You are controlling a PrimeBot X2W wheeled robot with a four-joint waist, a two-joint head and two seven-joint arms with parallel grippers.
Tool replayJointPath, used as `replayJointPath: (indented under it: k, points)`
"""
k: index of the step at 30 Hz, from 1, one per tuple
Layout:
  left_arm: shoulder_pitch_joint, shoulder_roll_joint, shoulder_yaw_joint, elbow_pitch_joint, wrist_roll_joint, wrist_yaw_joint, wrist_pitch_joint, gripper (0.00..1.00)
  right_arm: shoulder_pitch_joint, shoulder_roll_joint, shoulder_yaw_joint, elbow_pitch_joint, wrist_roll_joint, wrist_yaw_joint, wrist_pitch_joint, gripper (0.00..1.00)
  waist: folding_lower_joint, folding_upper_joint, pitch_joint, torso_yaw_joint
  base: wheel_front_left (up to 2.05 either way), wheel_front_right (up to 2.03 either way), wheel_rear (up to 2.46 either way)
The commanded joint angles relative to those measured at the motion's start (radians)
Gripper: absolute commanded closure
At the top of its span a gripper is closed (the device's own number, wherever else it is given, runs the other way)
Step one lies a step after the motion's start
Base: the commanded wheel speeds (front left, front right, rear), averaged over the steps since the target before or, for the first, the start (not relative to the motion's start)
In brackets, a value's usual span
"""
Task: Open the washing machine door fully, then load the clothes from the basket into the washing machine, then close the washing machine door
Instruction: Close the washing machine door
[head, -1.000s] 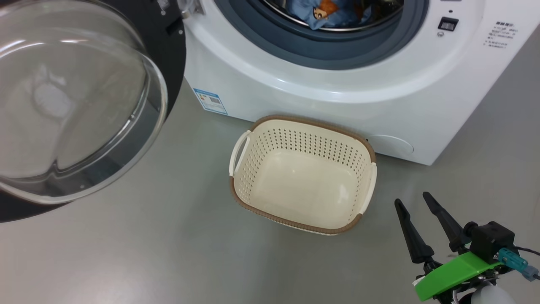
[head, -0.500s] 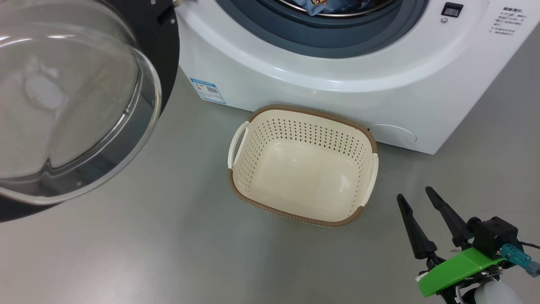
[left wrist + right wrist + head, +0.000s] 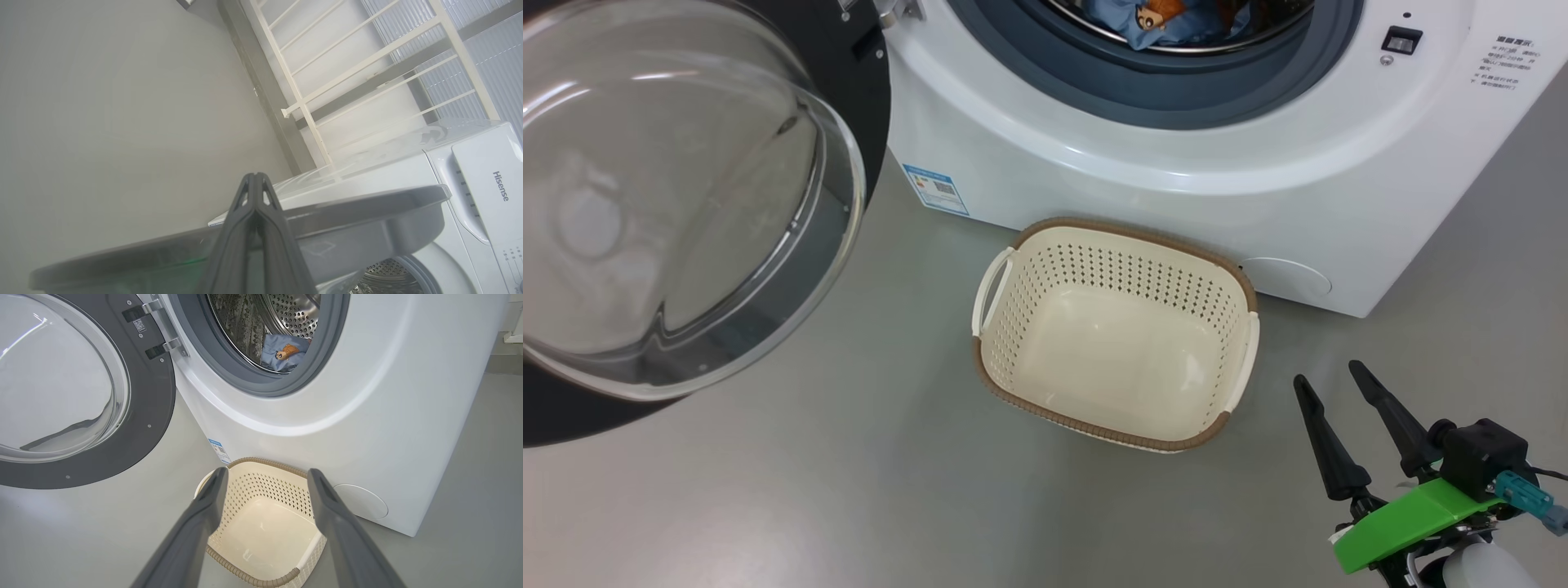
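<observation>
The washing machine door (image 3: 849,82) stands swung open at the left, its glass bowl (image 3: 678,204) bulging toward me. Behind it the white washing machine (image 3: 1143,196) shows its drum with the blue bear-print clothes (image 3: 1168,20) inside, also seen in the right wrist view as clothes (image 3: 282,351). The basket (image 3: 1127,233) sits on the floor against the machine's front and holds nothing. My right gripper (image 3: 1327,373) hovers open to the basket's lower right, apart from it. My left gripper (image 3: 254,176) is shut on nothing, its fingers crossing the door's edge (image 3: 367,212); contact cannot be told.
Grey floor (image 3: 849,490) spreads in front of the machine and basket. A white railing (image 3: 327,81) and a wall stand behind the machine in the left wrist view. The open door overhangs the floor on the left.
The head view has shifted slightly, so the camera moved. The door has swung a little toward the basket; the basket and right gripper keep their places relative to each other.
</observation>
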Motion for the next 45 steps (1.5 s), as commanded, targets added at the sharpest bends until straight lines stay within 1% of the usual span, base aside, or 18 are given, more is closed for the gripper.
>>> replayJointPath:
  k: [1, 14, 24, 30, 37, 38, 45]
  points:
    - [0.015, 0.028, -0.002, -0.026, -0.007, -0.003, 0.038, 1.00, -0.011, 0.001, 0.021, -0.021, 0.002, 0.002, -0.005, 0.00, 0.0000, 0.0000, -0.004, 0.002, 0.00, 0.00, 0.00]
    - [0.053, 0.044, -0.020, -0.057, -0.048, -0.003, 0.196, 1.00, 0.025, 0.016, 0.002, -0.019, 0.001, 0.002, -0.005, 0.00, 0.0000, 0.0000, -0.068, 0.015, 0.00, 0.00, 0.00]
    - [0.079, 0.045, -0.042, -0.122, -0.096, -0.003, 0.366, 1.00, 0.045, 0.026, -0.016, -0.020, 0.003, 0.002, -0.005, 0.00, 0.0000, 0.0000, -0.105, 0.025, 0.00, 0.00, 0.00]
    - [0.106, 0.037, -0.055, -0.194, -0.130, -0.003, 0.461, 1.00, 0.060, 0.027, -0.027, -0.022, 0.005, 0.002, -0.005, 0.00, 0.0000, 0.0000, -0.123, 0.027, 0.00, 0.00, 0.00]
    - [0.152, 0.017, -0.057, -0.316, -0.174, -0.003, 0.555, 1.00, 0.076, 0.032, -0.044, -0.024, 0.005, 0.002, -0.005, 0.00, 0.0000, 0.0000, -0.143, 0.024, 0.00, 0.00, 0.00]
    - [0.152, 0.017, -0.057, -0.316, -0.174, -0.003, 0.555, 1.00, 0.076, 0.032, -0.044, -0.024, 0.005, 0.002, -0.005, 0.00, 0.0000, 0.0000, -0.143, 0.024, 0.00, 0.00, 0.00]
    - [0.201, -0.021, -0.065, -0.457, -0.206, -0.003, 0.620, 1.00, 0.096, 0.042, -0.062, -0.026, 0.004, 0.002, -0.005, 0.00, 0.0000, 0.0000, -0.167, 0.011, 0.00, 0.00, 0.00]
